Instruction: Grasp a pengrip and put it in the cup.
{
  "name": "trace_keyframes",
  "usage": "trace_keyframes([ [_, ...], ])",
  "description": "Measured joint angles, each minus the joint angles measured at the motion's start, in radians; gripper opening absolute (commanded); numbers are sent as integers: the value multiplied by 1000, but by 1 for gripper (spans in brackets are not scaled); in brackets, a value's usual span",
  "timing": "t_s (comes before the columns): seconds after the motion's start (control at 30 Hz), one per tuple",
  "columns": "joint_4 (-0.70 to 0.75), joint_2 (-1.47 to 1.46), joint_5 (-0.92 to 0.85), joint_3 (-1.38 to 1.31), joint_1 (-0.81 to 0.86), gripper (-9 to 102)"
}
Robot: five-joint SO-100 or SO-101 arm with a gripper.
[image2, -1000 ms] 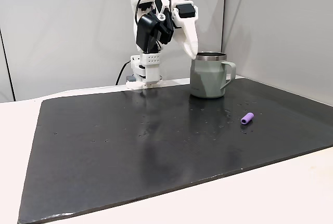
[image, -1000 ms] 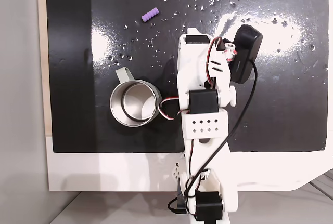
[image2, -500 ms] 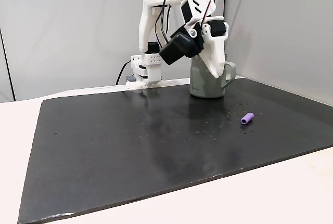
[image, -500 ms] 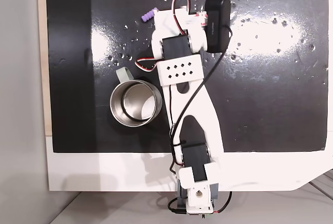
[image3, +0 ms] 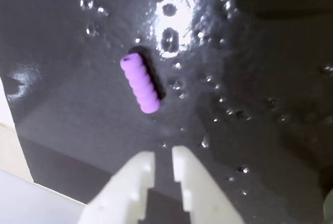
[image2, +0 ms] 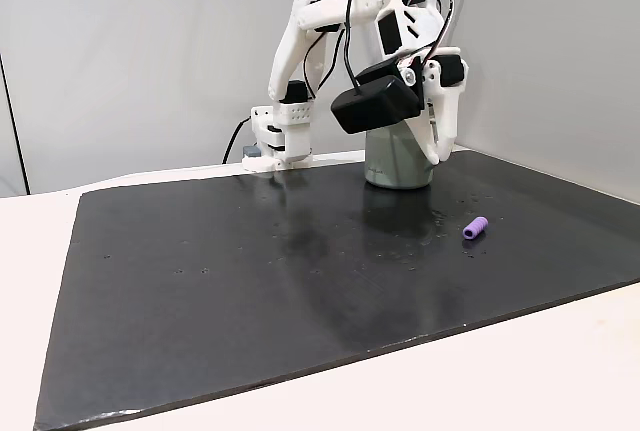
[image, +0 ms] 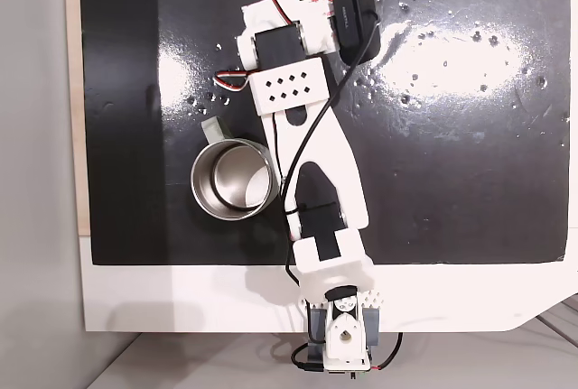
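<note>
Quick count: one pengrip [image3: 140, 83], one cup [image: 233, 179], one arm with one tool [image3: 163, 160], all on the black surface [image2: 250, 281].

The pengrip is lying flat on the surface, purple and ribbed. In the wrist view it sits a little above and left of the tool's tips, clear of them, not touching. In the side-on fixed view it [image2: 475, 227] lies out in front of the cup [image2: 397, 158], well apart from it, with the tool [image2: 441, 154] hanging in the air above the surface and partly hiding the cup. The cup stands upright with nothing visible in it.

The tool's two white fingers [image3: 136, 174] are almost together, just a thin slit between them, holding nothing.

Versus half a second ago: the arm has stretched further out over the surface. In the top-down fixed view the wrist now covers the spot where the pengrip was peeking out, and the cup's handle is mostly hidden in the side-on view. Cup and pengrip haven't moved.
</note>
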Motion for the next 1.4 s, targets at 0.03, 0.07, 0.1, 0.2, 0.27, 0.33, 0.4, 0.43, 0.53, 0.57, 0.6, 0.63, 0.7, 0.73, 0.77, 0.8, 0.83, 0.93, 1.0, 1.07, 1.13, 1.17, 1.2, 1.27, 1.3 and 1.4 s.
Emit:
trace_keyframes([
  [0.03, 11, -25, 0, -31, -6, 9],
  [0.07, 26, -49, 0, -66, -9, 12],
  [0.1, 49, -83, 0, -107, -11, 16],
  [0.2, 114, -189, -5, -242, -11, 22],
  [0.27, 158, -255, -6, -336, -9, 23],
  [0.33, 201, -316, -6, -436, -8, 23],
  [0.4, 247, -383, -6, -548, -17, 23],
  [0.43, 256, -407, -9, -588, -21, 23],
  [0.53, 268, -448, -12, -644, -40, 23],
  [0.57, 270, -463, -15, -661, -46, 23],
  [0.6, 272, -480, -20, -680, -48, 23],
  [0.63, 272, -497, -23, -695, -49, 23],
  [0.7, 272, -534, -25, -723, -49, 23],
  [0.73, 272, -554, -25, -739, -46, 23],
  [0.77, 272, -571, -25, -755, -44, 23],
  [0.8, 275, -586, -25, -765, -43, 23],
  [0.83, 275, -601, -25, -781, -43, 23],
  [0.93, 278, -647, -25, -824, -40, 23],
  [1.0, 278, -672, -25, -845, -34, 23],
  [1.07, 278, -695, -31, -862, -25, 23],
  [1.13, 276, -715, -31, -873, -17, 22],
  [1.17, 270, -726, -31, -876, -14, 21],
  [1.2, 267, -733, -31, -876, -12, 21],
  [1.27, 256, -746, -32, -876, -8, 21],
  [1.3, 250, -750, -35, -876, -6, 20],
  [1.4, 235, -759, -40, -877, -5, 20],
])
